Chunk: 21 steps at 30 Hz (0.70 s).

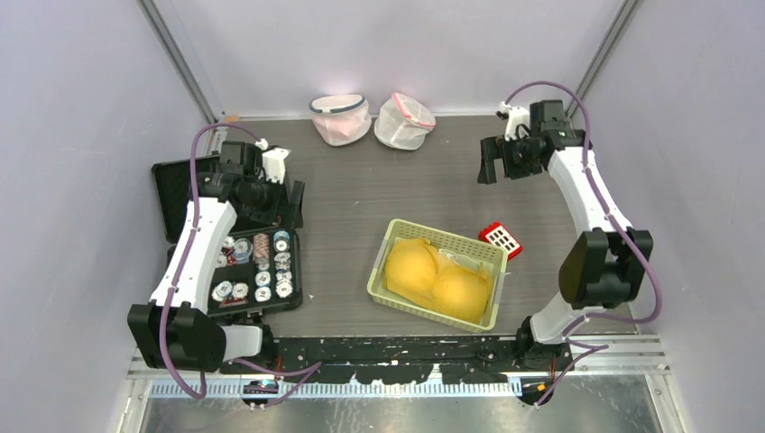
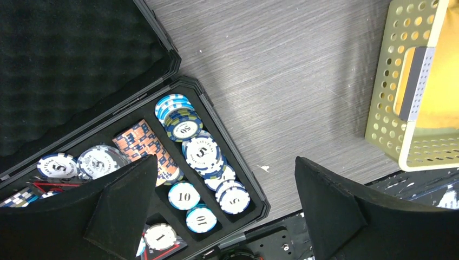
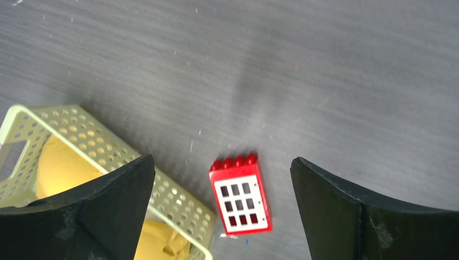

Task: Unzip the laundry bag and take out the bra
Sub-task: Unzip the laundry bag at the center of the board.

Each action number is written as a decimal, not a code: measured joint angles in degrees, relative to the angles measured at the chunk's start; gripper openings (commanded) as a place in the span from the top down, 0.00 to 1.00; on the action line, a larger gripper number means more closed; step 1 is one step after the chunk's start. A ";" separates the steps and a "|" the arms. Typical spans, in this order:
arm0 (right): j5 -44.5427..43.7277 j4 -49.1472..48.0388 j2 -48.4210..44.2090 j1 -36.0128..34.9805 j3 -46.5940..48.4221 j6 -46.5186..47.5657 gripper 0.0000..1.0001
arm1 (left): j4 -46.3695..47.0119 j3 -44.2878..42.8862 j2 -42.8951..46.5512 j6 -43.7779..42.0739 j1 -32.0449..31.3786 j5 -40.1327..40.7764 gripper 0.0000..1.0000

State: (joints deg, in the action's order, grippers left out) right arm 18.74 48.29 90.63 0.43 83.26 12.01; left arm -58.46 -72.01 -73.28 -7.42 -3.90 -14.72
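Observation:
Two white mesh laundry bags stand at the back edge of the table: one with a dark rim (image 1: 340, 119) and something pink showing through it, one with a red zipper rim (image 1: 403, 120). A yellow bra (image 1: 439, 273) lies in a pale green perforated basket (image 1: 382, 269) at the near middle; it also shows in the right wrist view (image 3: 62, 165). My left gripper (image 1: 290, 203) is open and empty above the chip case, (image 2: 225, 160). My right gripper (image 1: 494, 167) is open and empty, raised at the back right, right of the bags, (image 3: 222, 160).
An open black case (image 1: 180, 194) with poker chips (image 2: 201, 151) lies at the left. A red toy brick (image 1: 502, 239) with a white grid face lies right of the basket, (image 3: 241, 195). The basket's corner (image 2: 403, 108) shows in the left wrist view.

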 measured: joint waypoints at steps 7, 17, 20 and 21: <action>-4.15 -4.42 12.96 -6.84 15.26 0.72 0.00 | 2.14 -0.02 0.00 2.71 0.00 1.16 0.00; -3.34 -22.23 23.93 -12.35 21.49 7.39 0.00 | 2.05 -0.04 0.00 5.57 0.00 1.20 0.00; -2.49 -28.11 26.80 -12.87 21.53 10.93 0.00 | 1.84 -0.04 0.00 5.64 0.00 1.18 0.00; -2.21 -30.38 28.04 -13.03 21.57 12.35 0.00 | 1.70 -0.04 0.00 5.66 0.00 1.14 0.00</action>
State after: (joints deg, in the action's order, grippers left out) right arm 16.53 17.91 118.67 -12.60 104.84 24.36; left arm -56.75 -72.05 -73.28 -1.76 -3.90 -13.58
